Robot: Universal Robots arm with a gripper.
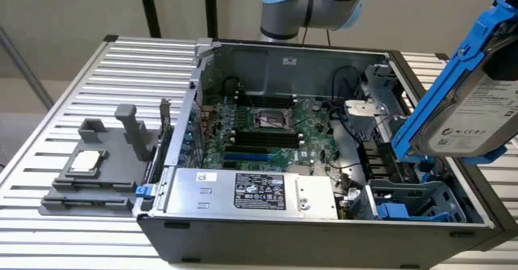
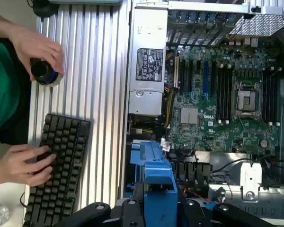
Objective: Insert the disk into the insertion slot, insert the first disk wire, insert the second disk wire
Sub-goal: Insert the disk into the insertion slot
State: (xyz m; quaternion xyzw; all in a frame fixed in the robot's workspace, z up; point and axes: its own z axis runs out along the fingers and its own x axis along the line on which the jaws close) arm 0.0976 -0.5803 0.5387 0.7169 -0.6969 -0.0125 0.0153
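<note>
Our gripper (image 2: 157, 204) clamps the disk (image 1: 474, 121) above the insertion slot (image 1: 417, 200); we judge nothing inserted yet.

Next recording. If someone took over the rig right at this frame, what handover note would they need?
Gripper: shut on the disk, clamping its blue carrier.
Disk: in the air, tilted, above the open computer case on the exterior view's right, clear of the insertion slot.
Slot: empty, in the case's near corner on the exterior view's right.
Done: disk picked up.
Left: seating the disk in the slot, then both wires.
</note>
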